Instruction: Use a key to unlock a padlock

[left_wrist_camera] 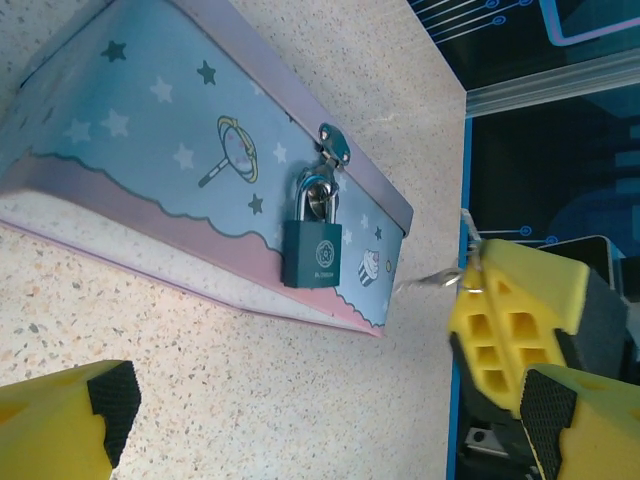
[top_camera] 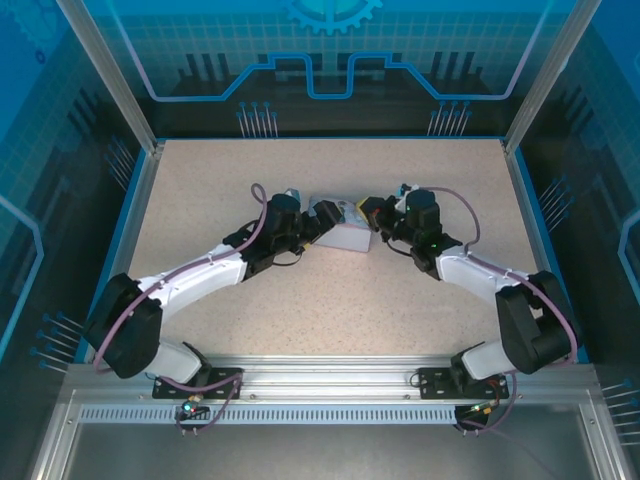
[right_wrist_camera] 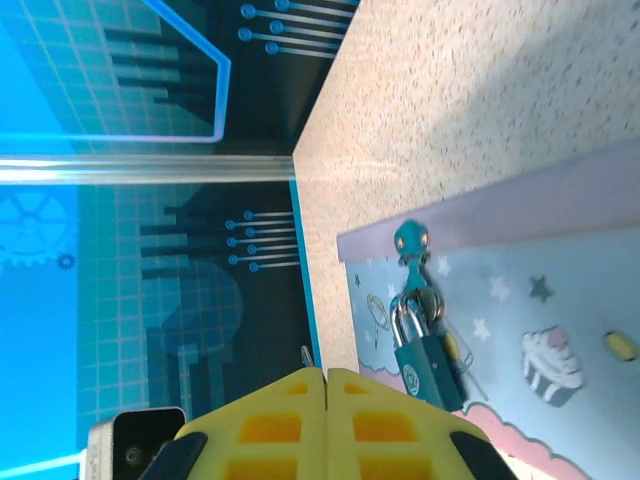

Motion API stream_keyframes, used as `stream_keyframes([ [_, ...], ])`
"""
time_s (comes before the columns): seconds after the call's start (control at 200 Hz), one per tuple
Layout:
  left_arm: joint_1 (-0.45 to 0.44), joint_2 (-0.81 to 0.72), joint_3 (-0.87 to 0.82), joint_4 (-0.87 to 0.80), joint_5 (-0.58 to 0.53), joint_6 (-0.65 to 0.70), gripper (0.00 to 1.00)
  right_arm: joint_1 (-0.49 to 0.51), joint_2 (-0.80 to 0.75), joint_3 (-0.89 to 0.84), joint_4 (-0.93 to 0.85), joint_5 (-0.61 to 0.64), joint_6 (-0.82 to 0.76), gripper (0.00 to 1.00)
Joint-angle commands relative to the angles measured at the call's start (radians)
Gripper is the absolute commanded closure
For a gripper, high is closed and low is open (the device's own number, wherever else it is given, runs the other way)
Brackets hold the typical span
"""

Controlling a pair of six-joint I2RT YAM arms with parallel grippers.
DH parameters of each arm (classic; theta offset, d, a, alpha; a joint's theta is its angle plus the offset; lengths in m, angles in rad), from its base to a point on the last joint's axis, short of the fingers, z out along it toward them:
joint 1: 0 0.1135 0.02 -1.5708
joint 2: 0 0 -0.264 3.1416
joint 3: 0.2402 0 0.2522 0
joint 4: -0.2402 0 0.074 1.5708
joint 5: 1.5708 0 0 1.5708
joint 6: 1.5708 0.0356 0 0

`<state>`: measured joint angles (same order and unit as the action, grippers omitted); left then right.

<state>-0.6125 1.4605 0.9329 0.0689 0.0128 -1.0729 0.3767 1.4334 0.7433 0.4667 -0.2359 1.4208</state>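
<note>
On the table (top_camera: pixel 300 320) the tin (top_camera: pixel 345 238) sits mid-way betw. the two arms. The padlock (left_wrist_camera: pixel 312 252) hangs on the tin's long side wall; its shackle (left_wrist_camera: pixel 318 195) goes thru the hasp (left_wrist_camera: pixel 332 145) at the lid edge; dark body lies flat against the printed wall. Its long axis runs from lid edge to the tin's pink bottom band; body end points at the bottom edge, shackle end at the lid.

L gripper (left_wrist_camera: pixel 330 410) is spread wide w/ nothing betw. its pads; it faces the padlock side of the tin, apart from it. R gripper (right_wrist_camera: pixel 325 378) is clenched, yellow fingers (right_wrist_camera: pixel 270 430) pressed together. In the L wrist view it pinches the key (left_wrist_camera: pixel 432 281) by the head, w/ a small ring (left_wrist_camera: pixel 470 285) at the fingertips. The key's long axis is roughly level in that view; its tip points at the tin's end corner, near the tin & apart from the padlock; can't tell if the tip touches the tin. In the R wrist view a thin sliver pokes out past the pressed fingers; the padlock is ahead & to the right of it.
</note>
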Motion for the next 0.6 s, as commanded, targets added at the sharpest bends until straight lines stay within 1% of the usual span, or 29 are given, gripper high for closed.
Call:
stream_keyframes([
  [0.0, 0.028, 0.055, 0.028, 0.027, 0.115, 0.067, 0.01, -0.033, -0.048, -0.024, -0.025, 0.010, -0.008, 1.00],
  [0.085, 0.049, 0.080, 0.076, -0.021, 0.158, 0.123, 0.01, -0.052, -0.081, -0.035, -0.050, 0.012, -0.021, 1.00],
  [0.22, 0.054, 0.099, 0.191, -0.172, 0.159, 0.267, 0.01, -0.068, -0.125, -0.064, -0.068, 0.014, -0.028, 1.00],
  [0.32, 0.054, 0.121, 0.260, -0.242, 0.177, 0.321, 0.01, -0.066, -0.138, -0.078, -0.071, 0.013, -0.028, 1.00],
  [0.37, 0.052, 0.136, 0.285, -0.267, 0.189, 0.331, 0.01, -0.066, -0.135, -0.079, -0.067, 0.014, -0.028, 1.00],
  [0.455, 0.053, 0.154, 0.289, -0.262, 0.213, 0.311, 0.05, -0.062, -0.121, -0.074, -0.062, 0.011, -0.028, 1.00],
  [0.515, 0.053, 0.161, 0.284, -0.265, 0.209, 0.290, 0.08, -0.059, -0.105, -0.058, -0.059, 0.006, -0.031, 1.00],
  [0.595, 0.053, 0.159, 0.258, -0.241, 0.199, 0.252, 0.09, -0.056, -0.081, -0.030, -0.061, 0.006, -0.040, 1.00],
])
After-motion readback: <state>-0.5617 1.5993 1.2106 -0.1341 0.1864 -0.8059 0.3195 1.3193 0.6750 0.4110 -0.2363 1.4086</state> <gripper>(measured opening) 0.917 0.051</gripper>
